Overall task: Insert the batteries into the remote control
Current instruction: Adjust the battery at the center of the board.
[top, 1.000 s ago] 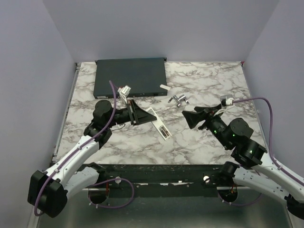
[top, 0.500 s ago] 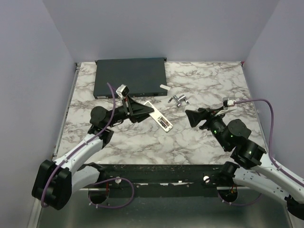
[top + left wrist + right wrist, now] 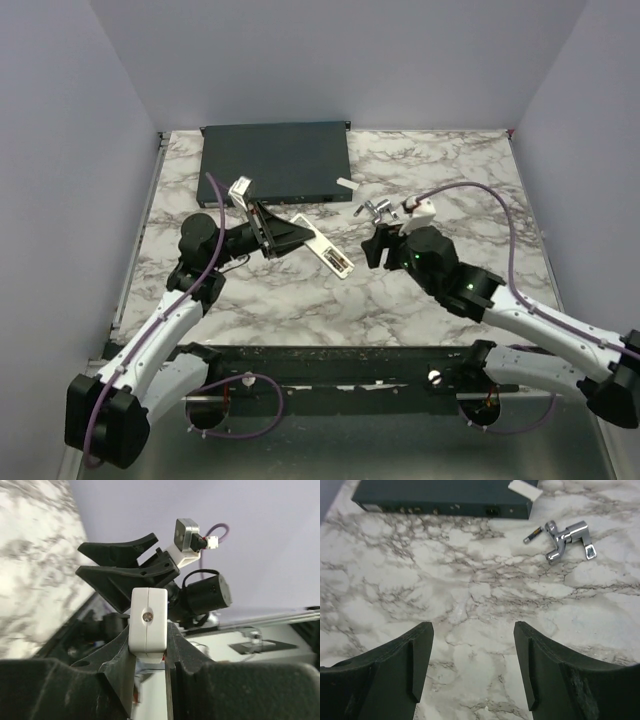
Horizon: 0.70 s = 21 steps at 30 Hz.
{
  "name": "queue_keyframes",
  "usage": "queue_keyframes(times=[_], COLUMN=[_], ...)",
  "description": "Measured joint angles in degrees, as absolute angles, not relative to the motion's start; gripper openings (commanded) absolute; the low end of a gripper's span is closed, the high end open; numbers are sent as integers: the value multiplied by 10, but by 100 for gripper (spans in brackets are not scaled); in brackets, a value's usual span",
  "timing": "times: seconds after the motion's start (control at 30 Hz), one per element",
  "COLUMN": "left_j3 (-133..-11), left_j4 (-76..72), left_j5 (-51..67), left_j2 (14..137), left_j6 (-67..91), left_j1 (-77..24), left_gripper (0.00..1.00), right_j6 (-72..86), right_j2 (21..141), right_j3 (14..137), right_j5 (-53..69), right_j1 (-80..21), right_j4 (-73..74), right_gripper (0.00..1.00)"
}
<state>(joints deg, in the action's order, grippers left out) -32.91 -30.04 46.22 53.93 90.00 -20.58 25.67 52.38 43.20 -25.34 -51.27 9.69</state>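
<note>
Since a second ago, my right arm has swung toward the table's middle: the left still holds the remote control off the marble, and the right has come round to face it.

From above, my left gripper pinches one end of the white bar. The bar juts out toward my right gripper, which is near its free end but apart from it. A chrome fitting lies just beyond my right arm, and a small white piece sits by the dark-grey box. One battery can just be picked out here, beside the fitting.

My left wrist camera shows the remote's end face clamped squarely between my fingers, with the right gripper's two black fingers hanging spread behind it.

My right wrist camera shows my jaws wide apart and empty over bare marble. One battery lies ahead, touching or just beside the fitting. I cannot find the second.

To do this well, I should keep the left grip firm and level. The right should reach past centre and straddle the battery across its width, clear of the fitting, closing gently so it does not roll.
</note>
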Motion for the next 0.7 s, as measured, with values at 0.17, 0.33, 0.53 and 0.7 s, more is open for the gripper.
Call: queue_keyframes(times=[0.17, 0.33, 0.53, 0.7], left_j3=[-336, -283, -268, -288], left_j4=[-157, -108, -55, -23], left_j5=[450, 450, 451, 450], left_j2=[493, 483, 464, 446], left_j6=[782, 745, 707, 668], left_j1=[-164, -115, -88, -78], left_gripper=[0, 0, 0, 0], right_j6=[240, 249, 276, 305], right_j2=[653, 765, 897, 985], right_j3=[470, 535, 606, 649], right_j5=[-227, -201, -196, -202], right_j1=[-500, -455, -422, -396], right_j4=[102, 81, 58, 57], right_gripper=[62, 52, 45, 41])
